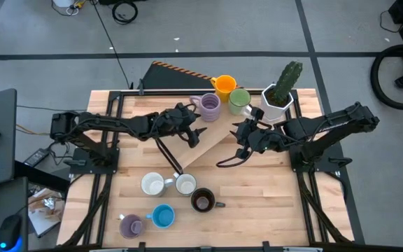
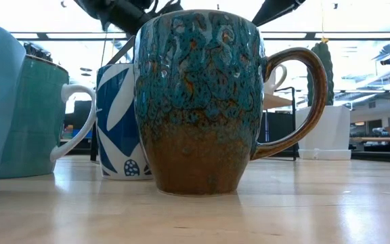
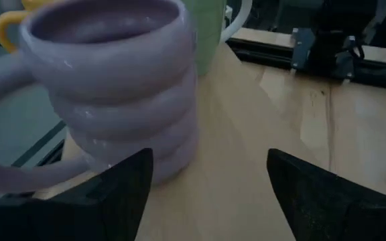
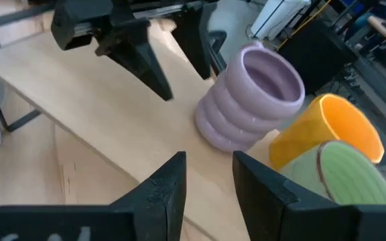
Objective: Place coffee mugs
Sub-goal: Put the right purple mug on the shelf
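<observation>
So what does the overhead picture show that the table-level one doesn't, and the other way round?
Only the overhead view shows both arms in full, the left hand open beside the ridged purple ceramic mug, the whole right hand, the orange mug, the green mug, and another purple mug at the near edge. Only the table-level view shows the brown mug's teal-speckled glaze and a white mug's blue leaf pattern. Both show the dark brown mug, the wooden table and the white cactus pot.

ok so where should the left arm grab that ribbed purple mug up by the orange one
Probably across the body of the ribbed purple ceramic mug, left end effector coming from the near side: it stands upright, handle pointing left, and the orange mug and green mug crowd its far side.
</observation>
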